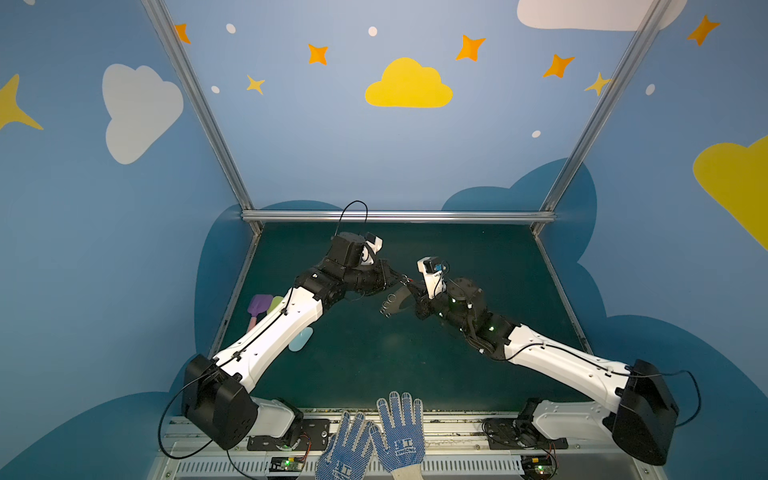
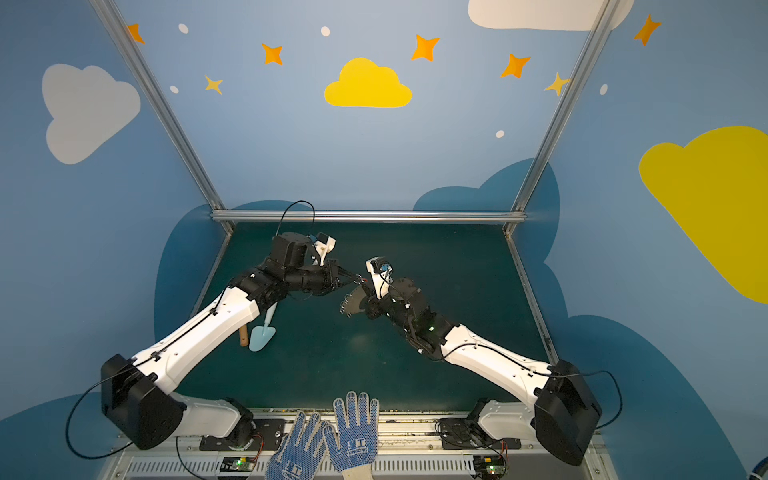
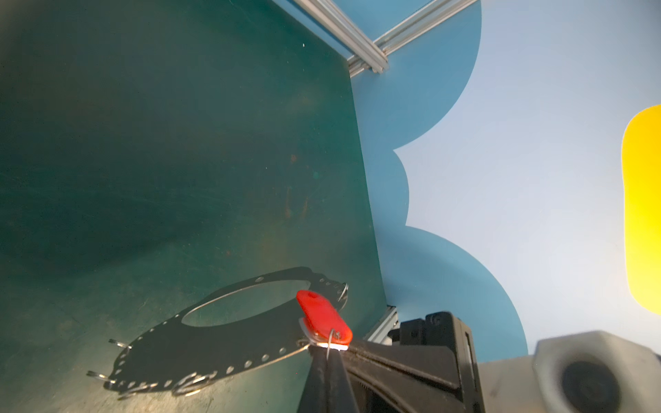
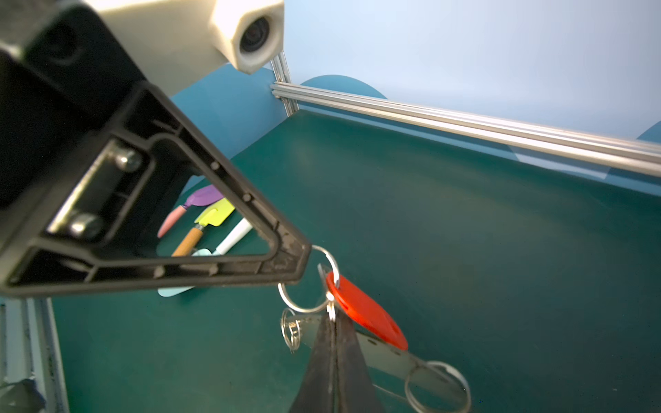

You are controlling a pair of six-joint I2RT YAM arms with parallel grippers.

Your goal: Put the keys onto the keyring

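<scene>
Pinching a split ring, left gripper is clenched; right gripper is clamped on keys at the silver end, mostly hidden. These keys sit mid-table above keyring, red tag's long axis pointing away from left gripper. Whether keyring touches the table: it does not. Toy shovels partly blocked by left gripper.

A robotics lab test cell: a dark green worktop boxed in by silver aluminium profile rails and blue wall panels painted with clouds and stars, with two white-and-black robot arms bolted along its front beside bare circuit boards with green lights.
</scene>
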